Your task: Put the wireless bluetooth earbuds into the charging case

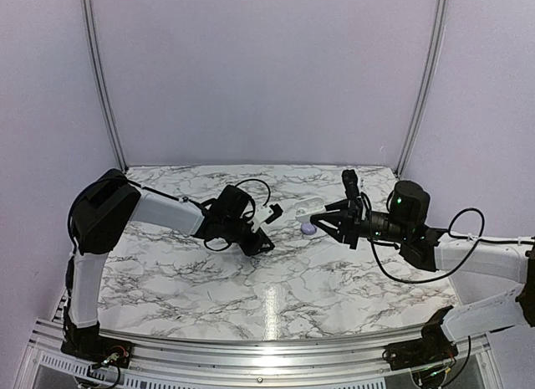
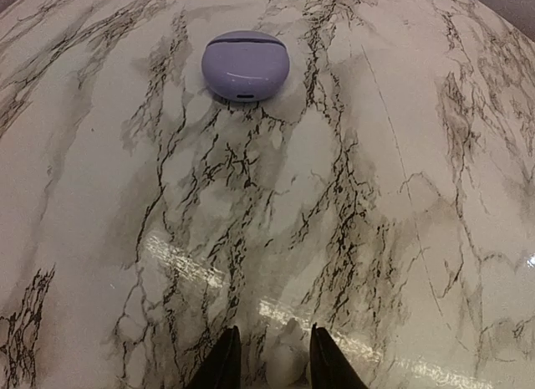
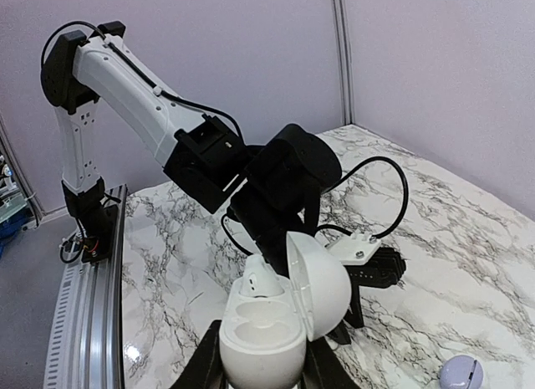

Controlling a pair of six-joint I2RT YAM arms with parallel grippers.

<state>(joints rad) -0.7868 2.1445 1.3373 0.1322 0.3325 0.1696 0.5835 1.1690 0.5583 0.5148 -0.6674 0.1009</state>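
1 whitish earbud [image 2: 286,365] is between the closing left gripper [image 2: 274,355] fingers, not yet gripped, down at the table [image 2: 393,197]. The open white case [image 3: 267,326], with 1 seated earbud [image 3: 255,282] in a well, is being clamped by the right gripper [image 3: 266,364]. A closed lilac case [image 2: 245,65] is lying on the table.

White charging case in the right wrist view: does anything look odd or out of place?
Nothing looks damaged. The white charging case sits in the right gripper with its lid open; one whitish earbud fills the far socket, the near socket is empty.
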